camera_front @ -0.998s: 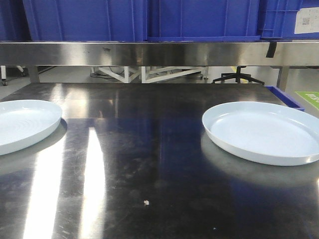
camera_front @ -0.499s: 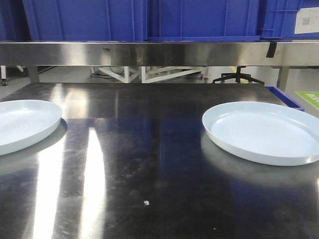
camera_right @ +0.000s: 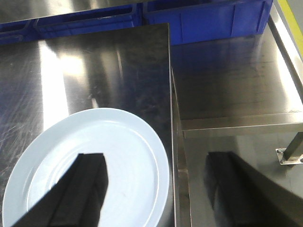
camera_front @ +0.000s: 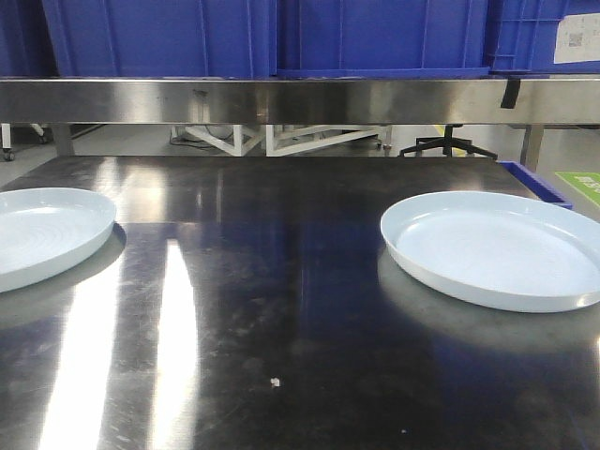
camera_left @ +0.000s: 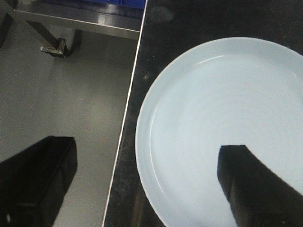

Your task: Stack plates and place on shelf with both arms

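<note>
Pale blue-white and glossy, two round shallow plates lie flat and well apart on the dark, scratched steel tabletop [camera_front: 281,309]: the left plate [camera_front: 42,234] near its left edge, the right plate [camera_front: 497,248] near its right. Behind runs the brushed steel shelf [camera_front: 300,98] under blue plastic crates [camera_front: 281,37]. The left gripper [camera_left: 147,189] hangs spread wide above its plate's rim; the right gripper [camera_right: 156,194] likewise gapes, gripping nothing.
</note>
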